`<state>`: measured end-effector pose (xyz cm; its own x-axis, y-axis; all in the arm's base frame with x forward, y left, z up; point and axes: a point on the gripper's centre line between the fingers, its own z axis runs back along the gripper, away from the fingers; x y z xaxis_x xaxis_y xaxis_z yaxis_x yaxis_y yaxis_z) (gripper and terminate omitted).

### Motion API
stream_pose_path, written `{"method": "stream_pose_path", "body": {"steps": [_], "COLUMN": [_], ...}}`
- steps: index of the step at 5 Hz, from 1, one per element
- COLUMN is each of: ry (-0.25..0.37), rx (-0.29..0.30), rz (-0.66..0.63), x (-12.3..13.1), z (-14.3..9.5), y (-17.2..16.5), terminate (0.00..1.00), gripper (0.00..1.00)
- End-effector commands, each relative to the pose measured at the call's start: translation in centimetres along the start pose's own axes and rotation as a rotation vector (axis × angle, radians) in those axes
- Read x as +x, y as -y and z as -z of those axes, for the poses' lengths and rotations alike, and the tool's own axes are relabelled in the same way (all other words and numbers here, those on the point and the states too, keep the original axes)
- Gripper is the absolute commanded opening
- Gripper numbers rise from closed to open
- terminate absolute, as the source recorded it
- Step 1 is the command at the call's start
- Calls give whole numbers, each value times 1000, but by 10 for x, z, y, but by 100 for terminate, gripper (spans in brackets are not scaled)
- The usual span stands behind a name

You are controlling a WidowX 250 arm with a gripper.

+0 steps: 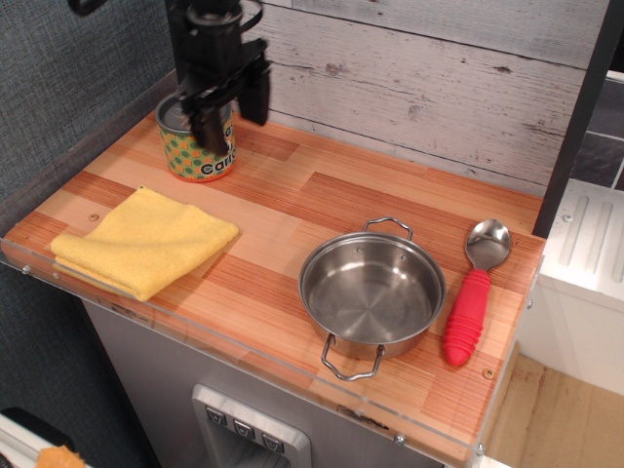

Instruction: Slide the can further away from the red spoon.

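Observation.image: fingers (232, 109) spread open over can (195, 144).

a folded yellow cloth (143, 241) lies near the front left edge of the wooden counter (322, 200). toward the front right sits an empty steel pot (371, 292) with two wire handles, well apart from the cloth. a whitewashed plank wall (439, 78) runs behind the counter.

orange green-dotted can (195, 151), red-handled spoon (475, 291)
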<state>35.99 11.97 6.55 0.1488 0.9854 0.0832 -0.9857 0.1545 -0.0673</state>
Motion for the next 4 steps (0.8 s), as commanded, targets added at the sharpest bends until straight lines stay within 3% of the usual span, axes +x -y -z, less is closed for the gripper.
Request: {"method": "stream_pose_path", "body": {"steps": [1, 2, 3, 4], "ry": [19, 3, 29, 7], "rx": [-84, -30, -40, -68], "rz": [217, 449, 697, 855], "x": [-23, -49, -81, -109], "z": [-47, -52, -55, -59], "y": [18, 30, 41, 42], "terminate": [0, 0, 0, 0], "gripper": [100, 100, 100, 100]}}
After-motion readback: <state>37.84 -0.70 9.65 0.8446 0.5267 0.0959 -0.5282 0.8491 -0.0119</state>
